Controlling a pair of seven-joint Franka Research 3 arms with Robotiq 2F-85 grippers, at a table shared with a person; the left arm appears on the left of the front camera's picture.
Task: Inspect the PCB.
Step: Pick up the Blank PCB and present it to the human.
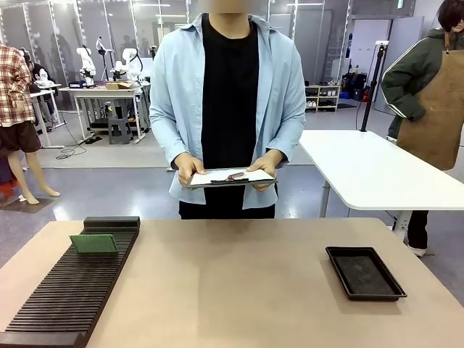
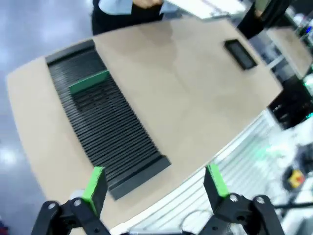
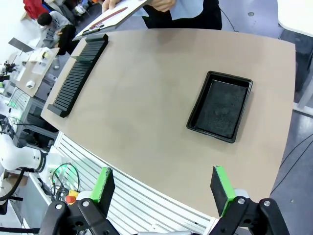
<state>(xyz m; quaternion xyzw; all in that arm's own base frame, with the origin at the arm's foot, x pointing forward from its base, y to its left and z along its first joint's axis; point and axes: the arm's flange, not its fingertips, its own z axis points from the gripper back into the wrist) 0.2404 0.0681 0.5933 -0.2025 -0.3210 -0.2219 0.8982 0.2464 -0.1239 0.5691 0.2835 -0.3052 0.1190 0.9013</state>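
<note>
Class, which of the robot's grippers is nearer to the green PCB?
Left. The left gripper hangs past the near end of the rack holding the PCB; the right gripper hangs near the black tray, across the table.

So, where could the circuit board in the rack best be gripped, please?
Probably by its free top edge, coming from above and pinching both faces: the circuit board stands on edge in a slot of the black rack.

Grey floor point(image 1: 145, 190), white table point(image 1: 377, 174) behind — glass partitions point(image 1: 65, 29), perhaps, at back.
</note>
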